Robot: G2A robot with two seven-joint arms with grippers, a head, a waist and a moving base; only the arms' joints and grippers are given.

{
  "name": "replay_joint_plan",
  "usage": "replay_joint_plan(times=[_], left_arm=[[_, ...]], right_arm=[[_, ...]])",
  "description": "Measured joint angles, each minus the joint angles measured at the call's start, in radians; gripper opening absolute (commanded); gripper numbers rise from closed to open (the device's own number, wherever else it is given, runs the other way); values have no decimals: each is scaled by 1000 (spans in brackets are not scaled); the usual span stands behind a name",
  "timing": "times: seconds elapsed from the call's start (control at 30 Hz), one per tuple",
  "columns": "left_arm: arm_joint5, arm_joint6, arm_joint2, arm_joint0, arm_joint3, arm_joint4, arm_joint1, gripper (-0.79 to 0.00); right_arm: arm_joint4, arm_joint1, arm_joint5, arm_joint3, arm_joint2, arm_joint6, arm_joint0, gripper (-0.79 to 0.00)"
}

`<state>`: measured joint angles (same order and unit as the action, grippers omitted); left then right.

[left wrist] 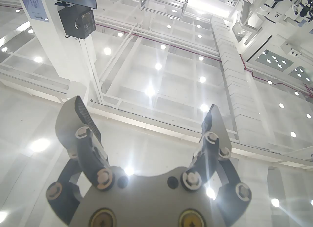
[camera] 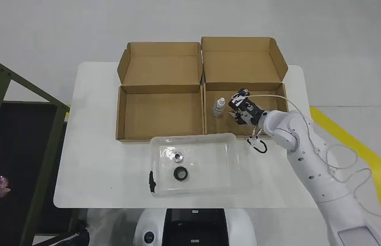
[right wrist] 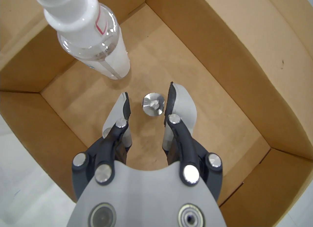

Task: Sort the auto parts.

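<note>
One pincer (right wrist: 148, 90), jaws apart, over disc (right wrist: 153, 105)

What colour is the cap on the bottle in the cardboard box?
White cap, clearest in right wrist view.

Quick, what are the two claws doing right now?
Left gripper: open, empty.
Right gripper: open, gripping nothing; a metal disc lies on the box floor by it.
</note>
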<state>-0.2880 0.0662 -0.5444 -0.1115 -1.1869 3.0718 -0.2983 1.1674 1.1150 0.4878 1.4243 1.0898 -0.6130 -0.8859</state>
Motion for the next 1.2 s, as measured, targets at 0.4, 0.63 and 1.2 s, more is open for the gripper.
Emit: replay_joint_plan(times=[0.4,0.63,1.2], left_arm=[[0,0,0,0,0,0,0,0],[0,0,0,0,0,0,0,0],[0,0,0,0,0,0,0,0]], right_arm=[[-30,-34,51,238,140,23,-116,-428],[-46,-48,92,442,170,22,-240,-409],[-11,-36,140,610,-28,79,-357,-397]])
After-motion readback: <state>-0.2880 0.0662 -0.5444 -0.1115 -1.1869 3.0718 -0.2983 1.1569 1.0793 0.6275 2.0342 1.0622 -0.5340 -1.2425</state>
